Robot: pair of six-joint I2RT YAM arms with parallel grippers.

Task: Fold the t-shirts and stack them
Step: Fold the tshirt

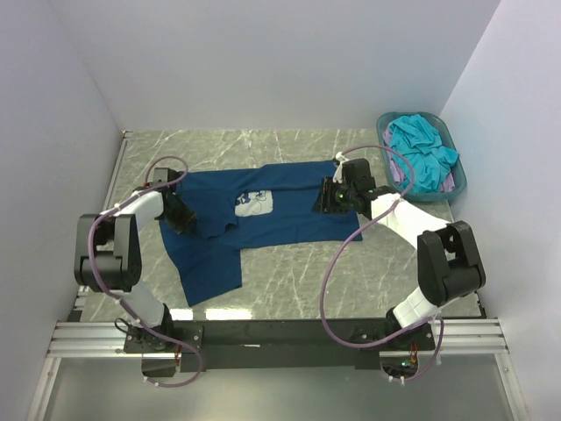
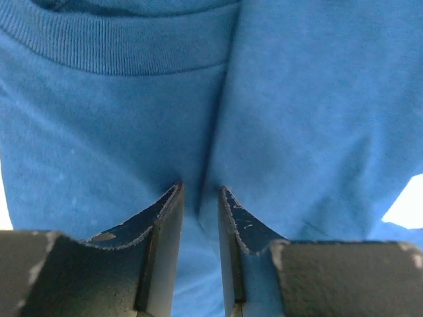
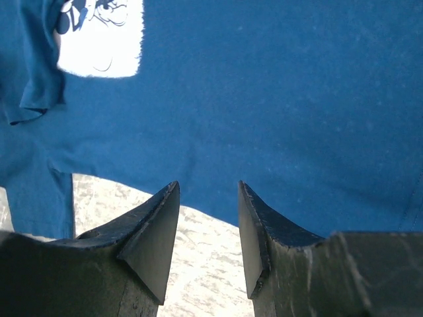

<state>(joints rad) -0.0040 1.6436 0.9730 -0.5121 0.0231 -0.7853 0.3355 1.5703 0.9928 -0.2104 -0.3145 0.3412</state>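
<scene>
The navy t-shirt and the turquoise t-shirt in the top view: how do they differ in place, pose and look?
1. The navy t-shirt lies on the table; the turquoise t-shirt sits in the basket.
2. The navy t-shirt is spread mostly flat; the turquoise t-shirt is crumpled in a heap.
3. The navy t-shirt shows a white chest print; no print shows on the turquoise t-shirt.
Both are soft cloth; the navy one is partly folded, the turquoise one not yet.

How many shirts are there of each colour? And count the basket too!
Navy t-shirt: 1
Turquoise t-shirt: 1
Lilac t-shirt: 1, only a bit peeks out
Basket: 1
Total: 4
</scene>
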